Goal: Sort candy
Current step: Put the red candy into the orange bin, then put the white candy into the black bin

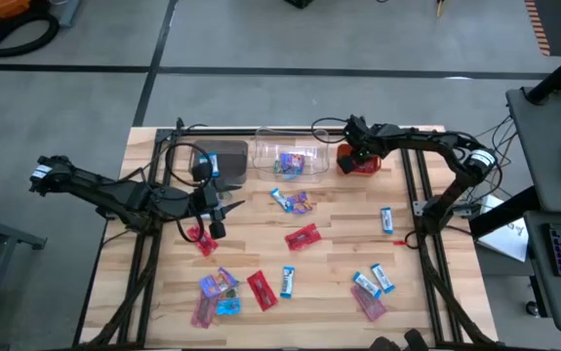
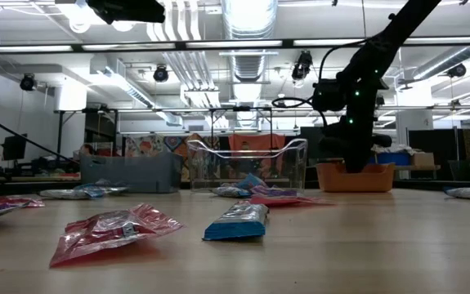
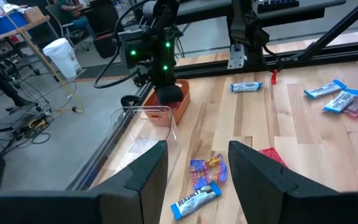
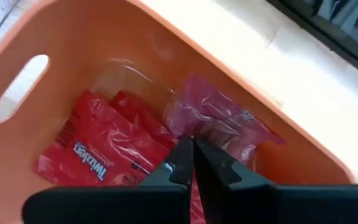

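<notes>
High view is showing the right gripper (image 1: 350,153) reaching down into the orange bin (image 1: 361,168) at the table's far side, fingers pinched together with nothing between them, tips sitting just above red candy (image 4: 98,149) lying in that bin. Left gripper (image 1: 212,216) is hovering over the left half of the table, jaws parted and empty. Loose candy (image 1: 301,237) is lying scattered across the wooden table (image 1: 436,283); a few pieces are sitting in the clear bin (image 1: 290,160), beside the brown bin (image 1: 229,158).

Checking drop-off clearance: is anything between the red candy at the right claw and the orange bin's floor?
Yes, other red candies. The right claw is shut, already down inside the orange bin, its tips on a red candy lying on other red candies at the bottom.
</notes>
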### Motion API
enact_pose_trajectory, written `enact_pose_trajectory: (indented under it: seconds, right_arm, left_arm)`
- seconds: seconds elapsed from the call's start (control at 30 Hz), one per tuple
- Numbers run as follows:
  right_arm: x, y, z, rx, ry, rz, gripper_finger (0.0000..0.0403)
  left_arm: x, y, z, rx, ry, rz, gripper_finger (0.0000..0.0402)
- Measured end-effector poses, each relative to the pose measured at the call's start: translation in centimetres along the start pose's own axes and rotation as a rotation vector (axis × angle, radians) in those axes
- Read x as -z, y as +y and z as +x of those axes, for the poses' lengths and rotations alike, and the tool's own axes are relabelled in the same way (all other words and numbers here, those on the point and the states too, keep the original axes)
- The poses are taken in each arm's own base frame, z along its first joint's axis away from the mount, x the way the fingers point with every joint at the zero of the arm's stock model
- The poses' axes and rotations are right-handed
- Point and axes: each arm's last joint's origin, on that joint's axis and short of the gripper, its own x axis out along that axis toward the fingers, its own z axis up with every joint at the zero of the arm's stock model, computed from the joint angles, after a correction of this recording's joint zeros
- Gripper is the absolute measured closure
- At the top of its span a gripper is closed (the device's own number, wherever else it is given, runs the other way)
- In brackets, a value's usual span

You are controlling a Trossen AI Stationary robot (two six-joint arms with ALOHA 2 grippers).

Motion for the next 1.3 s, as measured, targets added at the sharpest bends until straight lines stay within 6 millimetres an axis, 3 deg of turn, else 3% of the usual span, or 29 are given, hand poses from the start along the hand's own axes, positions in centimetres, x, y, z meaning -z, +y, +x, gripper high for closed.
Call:
enact_pose_trajectory:
  seconds: [0.17, 0.33, 0.53, 0.77, 1.07, 1.17, 1.3]
  right_arm:
    - [-0.6, -0.1, -2.4, 0.003, 0.016, -0.010, 0.0394]
    - [-0.2, 0.8, -6.4, -0.025, 0.012, -0.030, 0.0394]
    - [2.3, 3.8, -11.2, -0.232, -0.029, -0.098, 0.0394]
    - [6.5, 7.6, -15.7, -0.398, -0.101, -0.202, 0.0394]
    - [10.2, 11.2, -18.2, -0.465, -0.187, -0.309, 0.0394]
    - [10.9, 12.0, -18.4, -0.492, -0.192, -0.335, 0.0394]
    - [11.4, 12.6, -18.5, -0.500, -0.199, -0.361, 0.0394]
  left_arm:
    - [0.1, 0.0, 0.0, 0.001, 0.010, -0.014, 0.0248]
    - [0.6, -0.3, 0.3, 0.010, 0.053, -0.051, 0.0248]
    - [2.5, -1.5, 1.3, 0.128, 0.224, -0.073, 0.0248]
    - [5.8, -2.5, 1.5, 0.221, 0.599, -0.228, 0.0248]
    - [9.6, -3.1, 0.9, 0.106, 1.136, -0.419, 0.0248]
    - [10.3, -3.1, 1.0, 0.038, 1.195, -0.347, 0.0248]
    - [10.9, -3.2, 1.9, -0.012, 1.127, -0.105, 0.0248]
